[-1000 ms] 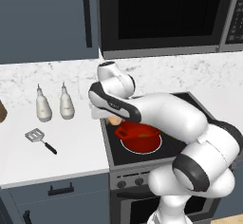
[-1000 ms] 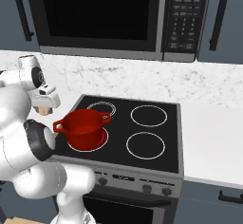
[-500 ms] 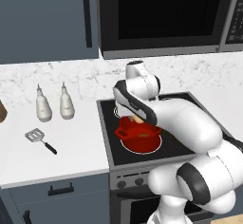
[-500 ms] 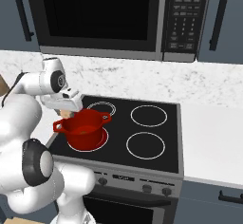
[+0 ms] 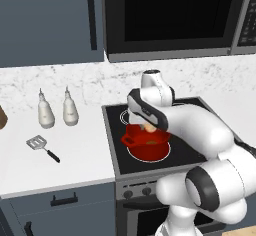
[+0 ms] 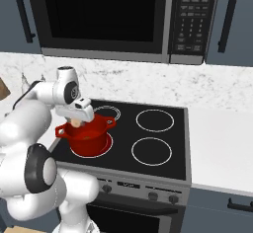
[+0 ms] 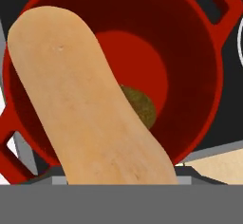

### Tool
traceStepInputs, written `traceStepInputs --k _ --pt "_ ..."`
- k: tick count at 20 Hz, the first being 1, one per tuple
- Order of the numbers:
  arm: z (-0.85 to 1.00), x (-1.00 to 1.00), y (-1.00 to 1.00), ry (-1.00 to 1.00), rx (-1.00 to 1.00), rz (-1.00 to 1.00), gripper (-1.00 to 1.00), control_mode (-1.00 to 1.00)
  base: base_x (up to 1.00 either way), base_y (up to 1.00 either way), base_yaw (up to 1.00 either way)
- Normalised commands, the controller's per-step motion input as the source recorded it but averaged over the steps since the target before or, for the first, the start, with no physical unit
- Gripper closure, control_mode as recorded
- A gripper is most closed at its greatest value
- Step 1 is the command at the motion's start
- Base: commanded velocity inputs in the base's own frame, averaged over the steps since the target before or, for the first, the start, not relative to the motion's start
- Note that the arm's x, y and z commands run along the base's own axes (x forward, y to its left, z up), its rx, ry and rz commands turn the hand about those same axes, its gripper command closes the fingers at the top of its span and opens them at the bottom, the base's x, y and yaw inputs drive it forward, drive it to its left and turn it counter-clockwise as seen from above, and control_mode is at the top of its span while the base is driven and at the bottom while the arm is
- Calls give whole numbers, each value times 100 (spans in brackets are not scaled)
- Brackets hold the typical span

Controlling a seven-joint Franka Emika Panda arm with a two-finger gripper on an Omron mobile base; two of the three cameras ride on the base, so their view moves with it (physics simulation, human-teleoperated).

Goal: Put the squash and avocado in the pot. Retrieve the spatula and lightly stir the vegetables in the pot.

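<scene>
My gripper hangs just above the red pot, shut on the tan squash. From the right side the squash pokes down below the gripper over the pot's rim. Seen from the hand, the squash runs up from the bottom across the pot's opening and my fingertips show on either side of it. Beside it, the dark avocado lies on the pot's floor. The spatula lies flat on the white counter, well left of the stove.
The pot stands on the stove's front left burner; three other burners are bare. Two white bottles stand at the counter's back, left of the stove. A microwave hangs overhead. A brown object sits at the far left edge.
The arm has swung right from the stove's left edge to above the pot, carrying the squash. The pot and spatula have stayed put.
</scene>
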Motion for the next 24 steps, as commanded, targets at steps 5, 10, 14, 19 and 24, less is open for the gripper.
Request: traceStepInputs --k 5,10,14,19,24 --pt "-30 13 -9 0 2 -2 100 -100 0 0 0" --pt "-40 4 0 0 0 -1 100 -100 0 0 0" --pt "-32 0 -6 0 0 -2 100 -100 0 0 0" --pt "-23 0 -8 0 0 -1 100 -100 0 0 0" --pt "-6 0 0 1 0 0 100 -100 0 0 0"
